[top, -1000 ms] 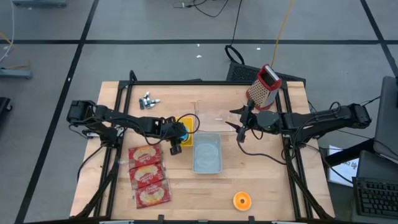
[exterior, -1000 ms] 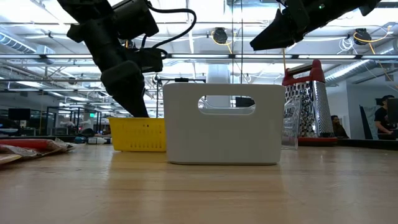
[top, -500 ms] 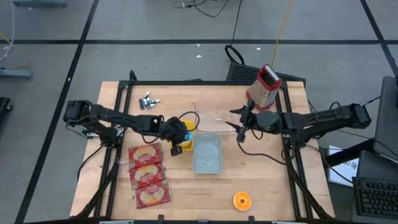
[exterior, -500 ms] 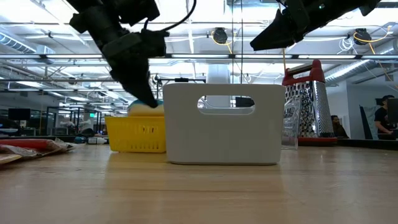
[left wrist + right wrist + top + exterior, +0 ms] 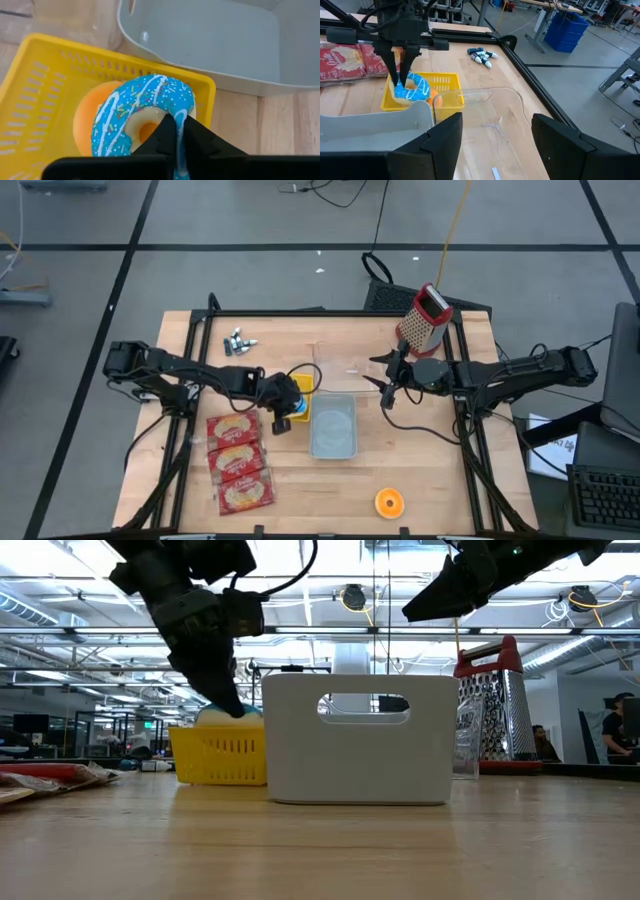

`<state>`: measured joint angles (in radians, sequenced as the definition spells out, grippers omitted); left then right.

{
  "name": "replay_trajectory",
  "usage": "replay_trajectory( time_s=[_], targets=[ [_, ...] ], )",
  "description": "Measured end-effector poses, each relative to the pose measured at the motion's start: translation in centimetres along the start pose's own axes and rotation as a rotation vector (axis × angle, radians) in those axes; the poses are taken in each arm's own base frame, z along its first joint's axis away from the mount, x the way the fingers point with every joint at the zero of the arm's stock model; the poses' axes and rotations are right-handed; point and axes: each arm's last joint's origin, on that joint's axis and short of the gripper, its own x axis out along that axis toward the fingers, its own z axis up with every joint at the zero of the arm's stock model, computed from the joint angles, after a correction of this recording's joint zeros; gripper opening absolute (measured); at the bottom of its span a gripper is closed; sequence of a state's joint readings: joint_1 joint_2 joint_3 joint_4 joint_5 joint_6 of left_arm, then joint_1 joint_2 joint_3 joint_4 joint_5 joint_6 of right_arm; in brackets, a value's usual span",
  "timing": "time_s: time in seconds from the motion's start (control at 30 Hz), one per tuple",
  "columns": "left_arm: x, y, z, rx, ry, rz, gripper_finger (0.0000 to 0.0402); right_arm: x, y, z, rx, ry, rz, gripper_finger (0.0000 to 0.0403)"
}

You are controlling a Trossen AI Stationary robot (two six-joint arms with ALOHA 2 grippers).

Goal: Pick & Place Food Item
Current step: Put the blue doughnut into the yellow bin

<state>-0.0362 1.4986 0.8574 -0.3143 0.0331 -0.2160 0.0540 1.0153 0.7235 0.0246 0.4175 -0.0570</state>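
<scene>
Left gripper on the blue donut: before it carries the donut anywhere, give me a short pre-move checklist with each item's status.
1. Left gripper shut on the blue frosted donut, pinching its ring: ok.
2. Donut lifted clear of the yellow basket: not ok, it sits at rim height in the low view.
3. Orange item in the basket under the donut not caught in the grip: ok.
4. Gray bin beside the basket looks empty: ok.
5. Right gripper open, hanging off the bin's far right corner: ok.
</scene>
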Motion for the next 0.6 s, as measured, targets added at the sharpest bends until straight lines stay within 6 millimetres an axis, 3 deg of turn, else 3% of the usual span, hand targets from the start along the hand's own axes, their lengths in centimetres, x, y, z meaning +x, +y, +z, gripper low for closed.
replay_trajectory(
  time_s=[0.33, 0.6],
  targets=[
    [0.01, -0.28, -0.05, 0.002, -0.003, 0.004, 0.0090, 0.00, 0.01, 0.00, -0.002, 0.000, 0.000, 0.0226],
    [-0.01, 0.05, -0.19, -0.020, -0.005, 0.108, 0.0171, 0.00, 0.00, 0.00, -0.003, 0.000, 0.000, 0.0226]
  ],
)
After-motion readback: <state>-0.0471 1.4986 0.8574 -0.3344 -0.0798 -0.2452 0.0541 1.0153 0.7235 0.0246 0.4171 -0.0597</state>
